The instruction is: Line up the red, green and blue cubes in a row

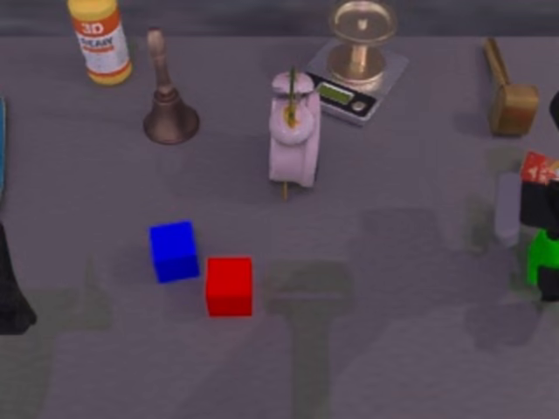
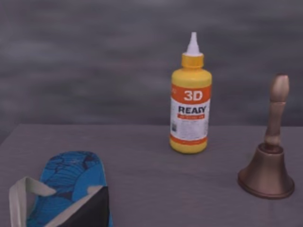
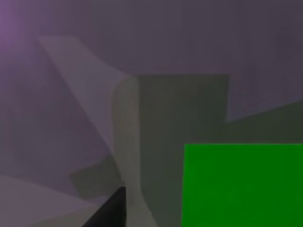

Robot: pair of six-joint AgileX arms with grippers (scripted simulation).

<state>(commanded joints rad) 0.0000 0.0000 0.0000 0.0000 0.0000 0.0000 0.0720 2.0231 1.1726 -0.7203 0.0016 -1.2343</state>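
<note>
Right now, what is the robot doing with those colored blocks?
It is lining up three cubes. The blue cube and the red cube already sit close together on the table. The right gripper, at the table's right edge, is at the green cube, which fills much of its wrist view. The left arm is parked at the left edge.
</note>
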